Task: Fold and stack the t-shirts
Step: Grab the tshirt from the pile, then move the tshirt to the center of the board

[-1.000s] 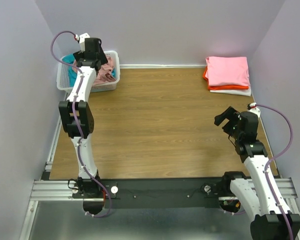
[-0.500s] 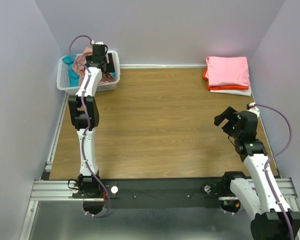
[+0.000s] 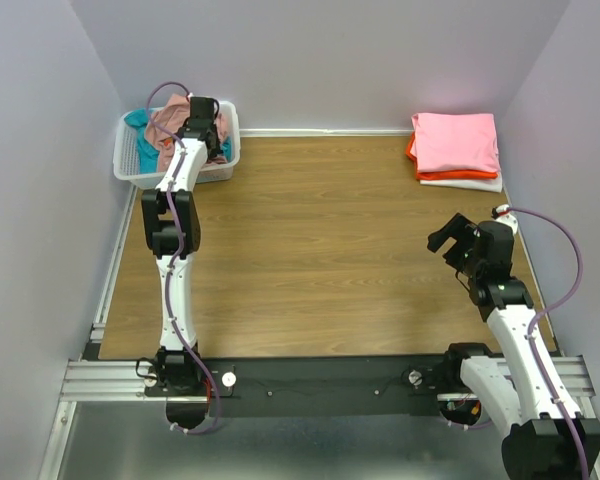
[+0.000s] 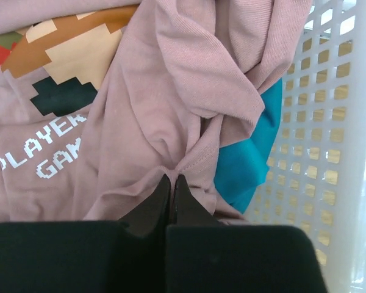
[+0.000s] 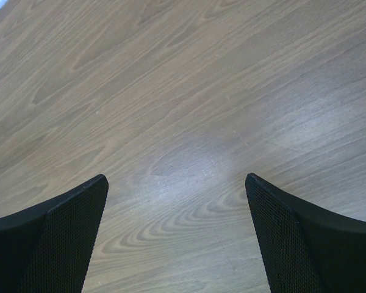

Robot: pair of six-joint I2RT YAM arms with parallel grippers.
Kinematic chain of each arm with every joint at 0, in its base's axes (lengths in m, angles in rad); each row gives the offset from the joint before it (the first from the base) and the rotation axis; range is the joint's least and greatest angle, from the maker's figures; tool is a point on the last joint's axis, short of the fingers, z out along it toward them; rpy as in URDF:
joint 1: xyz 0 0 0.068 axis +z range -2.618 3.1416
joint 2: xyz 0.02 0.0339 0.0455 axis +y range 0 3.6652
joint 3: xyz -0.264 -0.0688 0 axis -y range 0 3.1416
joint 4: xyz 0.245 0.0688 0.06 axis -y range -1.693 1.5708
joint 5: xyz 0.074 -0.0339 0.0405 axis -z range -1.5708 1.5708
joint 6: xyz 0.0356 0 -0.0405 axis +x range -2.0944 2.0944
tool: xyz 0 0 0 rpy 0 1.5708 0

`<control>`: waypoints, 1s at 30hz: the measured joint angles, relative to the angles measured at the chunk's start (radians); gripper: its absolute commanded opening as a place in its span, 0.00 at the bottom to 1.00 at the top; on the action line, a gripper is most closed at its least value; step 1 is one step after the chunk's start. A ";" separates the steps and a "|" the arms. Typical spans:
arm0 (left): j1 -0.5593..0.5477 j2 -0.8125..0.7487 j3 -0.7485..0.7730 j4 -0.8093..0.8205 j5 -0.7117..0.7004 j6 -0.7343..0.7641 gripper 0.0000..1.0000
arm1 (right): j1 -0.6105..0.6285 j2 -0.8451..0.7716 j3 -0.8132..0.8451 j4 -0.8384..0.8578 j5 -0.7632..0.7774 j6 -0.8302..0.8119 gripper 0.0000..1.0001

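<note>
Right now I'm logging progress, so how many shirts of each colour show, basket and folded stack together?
dusty-pink shirt: 1, in the basket, pinched by the left tool
teal shirt: 1, same basket
bright pink shirt: 1, top of stack
orange shirt: 1, mid stack
white shirt: 1, bottom of stack
Total: 5

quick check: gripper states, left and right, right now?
Left gripper: jaws closed, pinching a fold of the dusty-pink t-shirt inside the basket.
Right gripper: jaws open, holding nothing, above the wooden table.
</note>
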 measured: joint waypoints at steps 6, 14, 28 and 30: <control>0.000 -0.031 0.000 -0.002 -0.001 -0.011 0.00 | 0.000 0.010 0.000 0.000 0.000 0.000 1.00; 0.000 -0.217 0.000 0.000 -0.012 -0.034 0.00 | 0.000 0.024 0.000 0.000 -0.006 0.000 1.00; -0.069 -0.638 -0.049 0.054 0.011 -0.062 0.00 | 0.000 -0.007 0.000 0.000 -0.028 0.000 1.00; -0.120 -0.686 -0.077 0.055 0.005 -0.058 0.00 | 0.000 -0.012 0.000 0.000 -0.030 0.000 1.00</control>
